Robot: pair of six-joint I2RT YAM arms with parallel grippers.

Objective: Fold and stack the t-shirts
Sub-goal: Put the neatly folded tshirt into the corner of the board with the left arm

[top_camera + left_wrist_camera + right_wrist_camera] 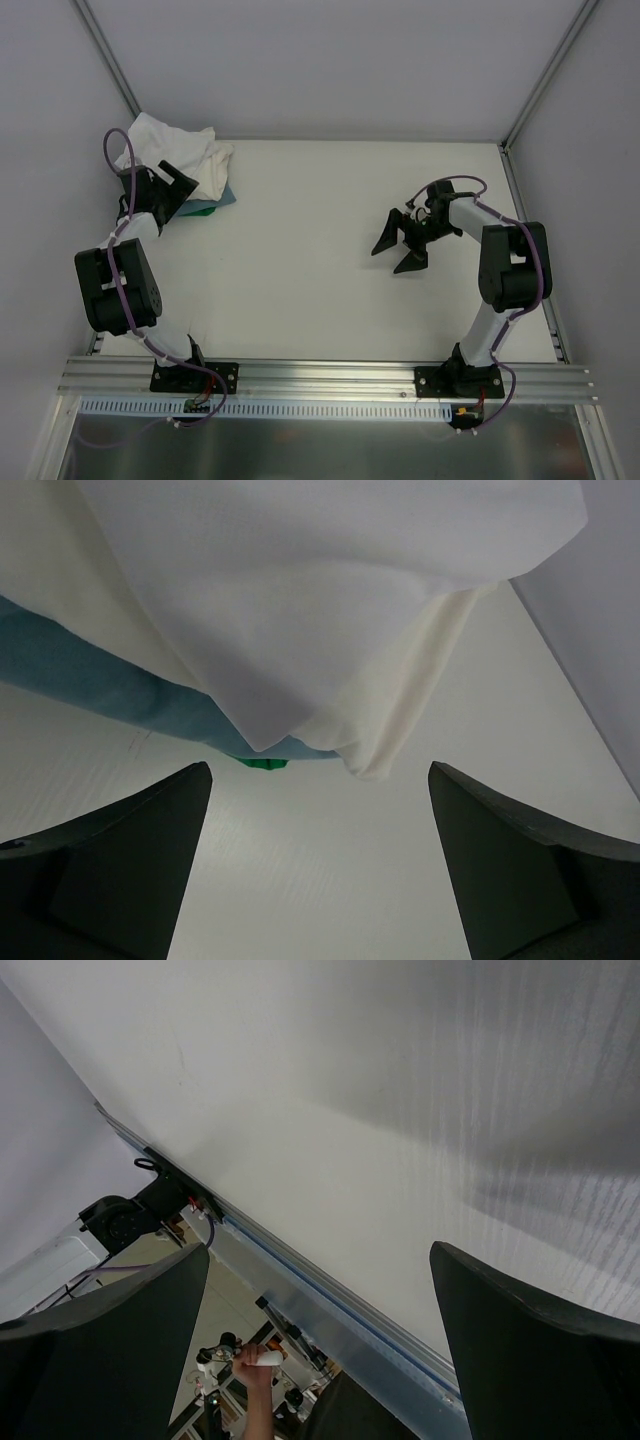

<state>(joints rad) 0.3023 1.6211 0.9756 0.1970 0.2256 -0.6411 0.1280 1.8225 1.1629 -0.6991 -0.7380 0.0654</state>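
A crumpled heap of white t-shirts (175, 150) lies in the table's far left corner. It fills the top of the left wrist view (300, 600). My left gripper (178, 187) is open and empty, right at the near edge of the heap, with bare table between the fingers (130, 850). My right gripper (398, 245) is open and empty over the bare table, right of centre, far from the shirts. In the right wrist view its fingers (520, 1350) frame table, the front rail and some of the room beyond it.
A teal-blue flat item (222, 198) with a green piece (258, 764) under it lies beneath the heap's near side. White walls close in the table at the back and sides. An aluminium rail (330, 378) runs along the front edge.
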